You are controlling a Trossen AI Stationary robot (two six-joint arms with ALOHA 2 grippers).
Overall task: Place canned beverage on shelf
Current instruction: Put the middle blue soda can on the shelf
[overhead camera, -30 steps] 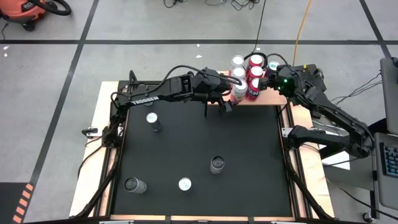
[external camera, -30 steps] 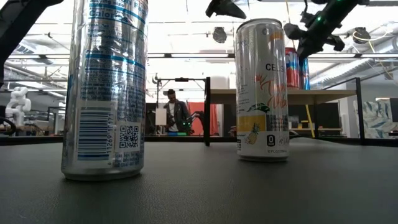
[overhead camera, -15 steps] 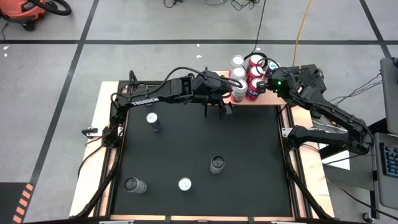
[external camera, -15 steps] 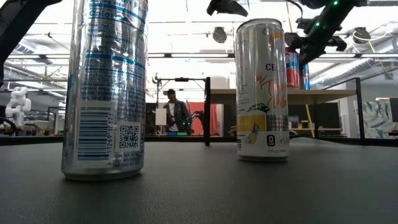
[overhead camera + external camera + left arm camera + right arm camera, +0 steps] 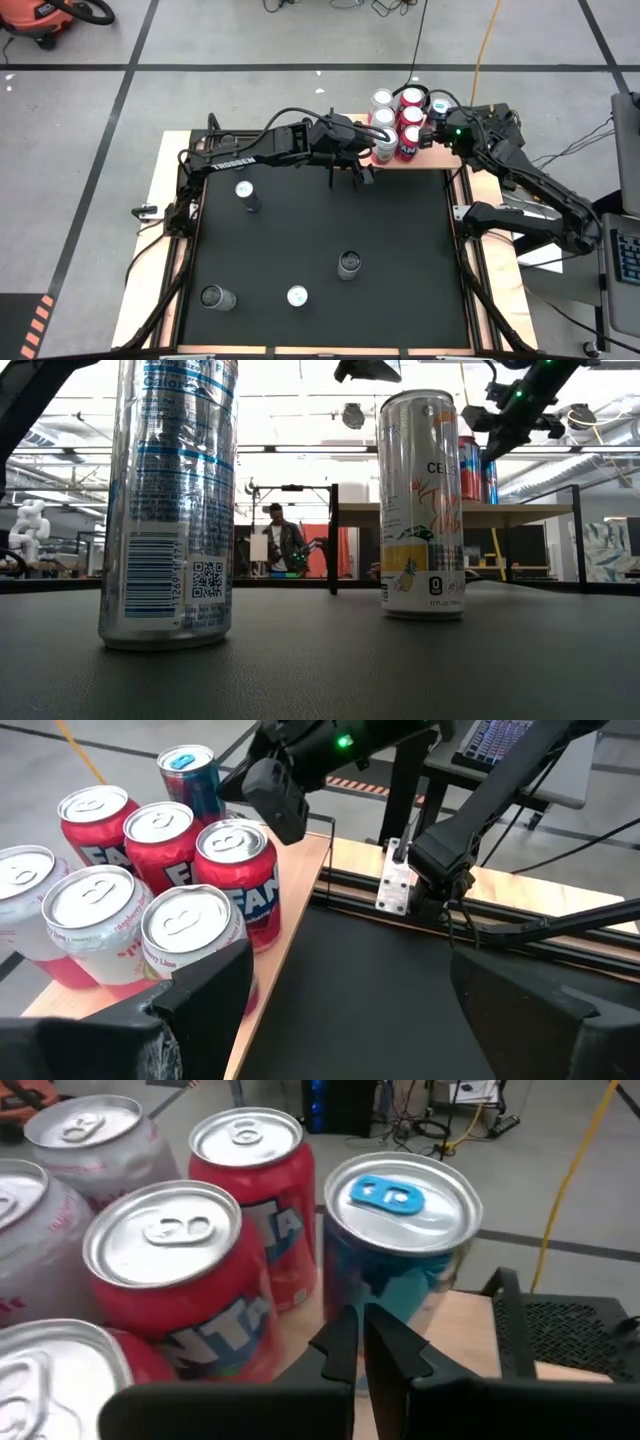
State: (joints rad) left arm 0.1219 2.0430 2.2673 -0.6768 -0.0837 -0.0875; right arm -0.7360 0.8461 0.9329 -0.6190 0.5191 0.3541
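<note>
We see the left gripper [image 5: 366, 172], fingers spread and empty, just beside the silver-topped pink can [image 5: 195, 935] standing on the small light-wood shelf [image 5: 440, 160]. Our right gripper [image 5: 360, 1348], fingers together, hovers by the blue can [image 5: 400, 1245] there.

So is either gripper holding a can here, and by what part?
Neither. The left gripper stands open beside the shelf's cans; the right gripper is shut on nothing.
</note>
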